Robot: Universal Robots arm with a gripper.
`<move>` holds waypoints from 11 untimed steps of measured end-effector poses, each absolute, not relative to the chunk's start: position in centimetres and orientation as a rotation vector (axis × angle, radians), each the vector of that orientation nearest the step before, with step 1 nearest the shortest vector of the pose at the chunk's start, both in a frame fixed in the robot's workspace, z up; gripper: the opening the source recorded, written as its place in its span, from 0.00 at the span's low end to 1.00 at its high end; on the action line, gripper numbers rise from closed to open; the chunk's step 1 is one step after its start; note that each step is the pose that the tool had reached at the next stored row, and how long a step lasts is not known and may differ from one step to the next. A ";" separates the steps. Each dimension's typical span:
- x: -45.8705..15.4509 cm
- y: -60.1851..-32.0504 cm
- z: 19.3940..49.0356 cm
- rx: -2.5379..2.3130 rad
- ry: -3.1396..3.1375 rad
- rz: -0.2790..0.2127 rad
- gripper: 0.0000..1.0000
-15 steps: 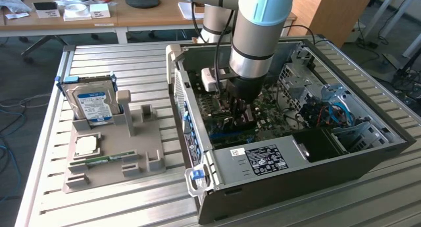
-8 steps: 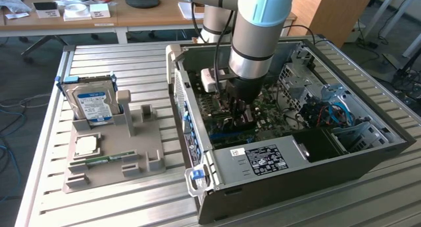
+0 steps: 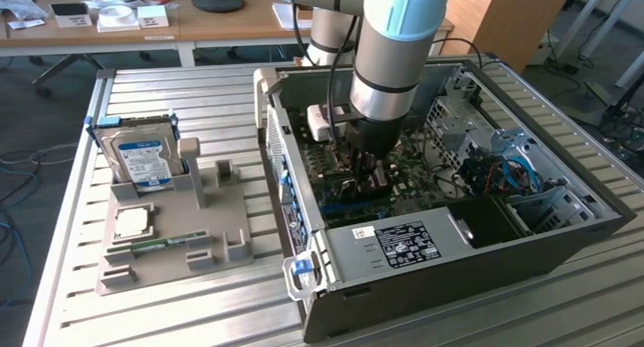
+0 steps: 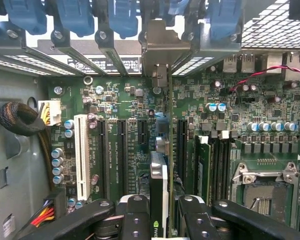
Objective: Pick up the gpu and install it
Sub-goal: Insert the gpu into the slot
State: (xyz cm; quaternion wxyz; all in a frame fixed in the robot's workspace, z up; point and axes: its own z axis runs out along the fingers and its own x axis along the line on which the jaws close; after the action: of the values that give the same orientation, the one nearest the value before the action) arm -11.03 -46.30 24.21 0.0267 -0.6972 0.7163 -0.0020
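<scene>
Dark grey sheet steel forms the open computer tower case [image 3: 473, 268], which lies on its side on the ribbed aluminium tabletop [image 3: 181, 98] with its interior facing up. The silver-and-pale-blue robot arm [image 3: 397, 53] reaches down into the case, and its black end effector [image 3: 369, 168] sits low over the green motherboard [image 3: 403, 182]. In the wrist view the end effector [image 4: 158, 220] is clamped on the gpu [image 4: 159, 185] — a thin flat circuit card with a dark face and greyish edge, seen edge-on between the two black fingers [image 4: 136, 220], which press on its opposite faces. The card stands upright over the motherboard [image 4: 115, 95], in line with the long black expansion slots [image 4: 121, 155] and just beside the white slot's [image 4: 81, 156] group of connectors; its far end points toward the grey metal bracket [image 4: 158, 47] at the case's rear wall, beneath a row of blue plastic retention clips [image 4: 75, 17]. Whether the card's edge has entered a slot cannot be told. An empty processor socket [image 4: 262, 192] with its metal frame lies to one side of the card. On the tabletop, at the exterior view's left of the case, a grey plastic parts holder [image 3: 171, 241] carries a silver hard drive with a blue-and-white label [image 3: 141, 160] standing upright, a square silver processor [image 3: 133, 222] lying flat — and a narrow green RAM stick [image 3: 161, 244] set in a groove near it.
</scene>
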 end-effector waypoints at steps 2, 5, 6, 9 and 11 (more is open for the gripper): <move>-11.0 -46.3 24.2 -2.153 2.211 -0.004 0.27; -11.0 -46.3 24.1 -2.152 2.211 -0.004 0.27; -11.0 -46.3 24.1 -2.152 2.211 -0.004 0.27; -11.1 -46.3 24.0 -2.152 2.211 -0.004 0.27; -11.1 -46.3 23.9 -2.152 2.211 -0.004 0.27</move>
State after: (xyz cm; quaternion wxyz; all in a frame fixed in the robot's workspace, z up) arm -11.07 -46.31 23.91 0.0279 -0.6973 0.7163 -0.0013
